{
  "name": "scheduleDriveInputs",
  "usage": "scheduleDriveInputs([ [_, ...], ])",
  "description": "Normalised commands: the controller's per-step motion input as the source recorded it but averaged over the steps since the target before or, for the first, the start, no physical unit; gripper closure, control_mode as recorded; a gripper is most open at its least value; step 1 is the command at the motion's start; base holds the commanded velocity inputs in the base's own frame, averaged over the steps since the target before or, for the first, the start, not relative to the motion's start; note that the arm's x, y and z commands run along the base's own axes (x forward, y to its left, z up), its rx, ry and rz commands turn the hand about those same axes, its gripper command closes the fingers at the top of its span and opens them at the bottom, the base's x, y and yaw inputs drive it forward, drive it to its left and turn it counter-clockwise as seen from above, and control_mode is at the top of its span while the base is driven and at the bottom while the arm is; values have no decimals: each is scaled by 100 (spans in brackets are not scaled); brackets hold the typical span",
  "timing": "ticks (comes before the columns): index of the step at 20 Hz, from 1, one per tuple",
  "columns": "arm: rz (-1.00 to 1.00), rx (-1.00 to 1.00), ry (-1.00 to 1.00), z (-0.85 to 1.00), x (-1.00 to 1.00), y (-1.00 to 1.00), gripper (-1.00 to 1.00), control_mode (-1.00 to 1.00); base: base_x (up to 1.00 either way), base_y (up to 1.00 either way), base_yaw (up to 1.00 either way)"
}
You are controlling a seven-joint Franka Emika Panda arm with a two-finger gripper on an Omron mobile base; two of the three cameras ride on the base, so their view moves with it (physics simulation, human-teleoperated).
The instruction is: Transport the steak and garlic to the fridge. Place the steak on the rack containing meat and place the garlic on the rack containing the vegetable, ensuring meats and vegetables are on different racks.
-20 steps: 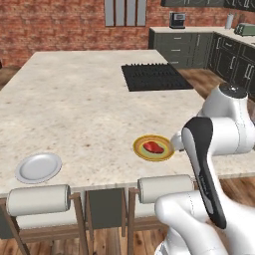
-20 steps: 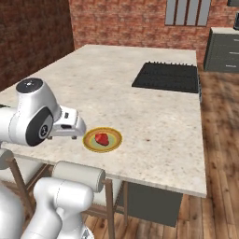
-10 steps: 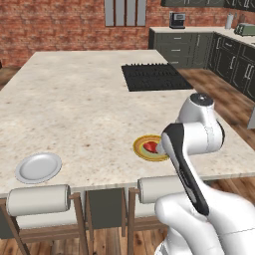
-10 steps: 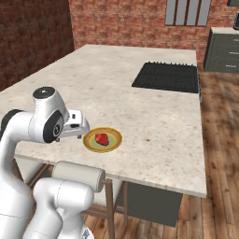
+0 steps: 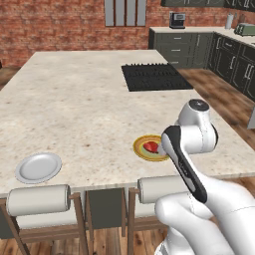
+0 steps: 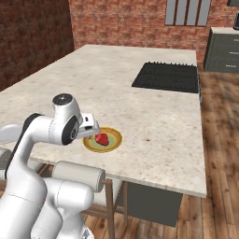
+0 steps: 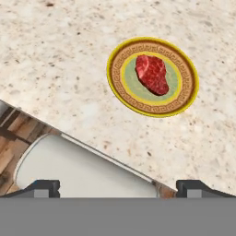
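Arm swung closer — red marbled steak on plate

The bench is a broad island of pale speckled stone running through the middle of the frame. A black cooktop sits flush in its upper right part. Near the front edge, right of centre, lies a yellow-rimmed plate carrying the steak. A plain grey plate lies at the lower left, well apart.
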Motion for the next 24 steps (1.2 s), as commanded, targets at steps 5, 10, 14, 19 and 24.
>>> scheduleDriveInputs([
  [5,1,0,0,-28,50,-6,-100,-100,0,0,0],
  [10,0,0,3,-32,57,0,-100,-100,0,0,0],
  [14,3,0,2,-32,41,-7,-100,-100,0,0,0],
  [19,4,1,11,-26,35,-10,-100,-100,0,0,0],
  [24,4,2,11,-23,35,-8,-100,-100,0,0,0],
])
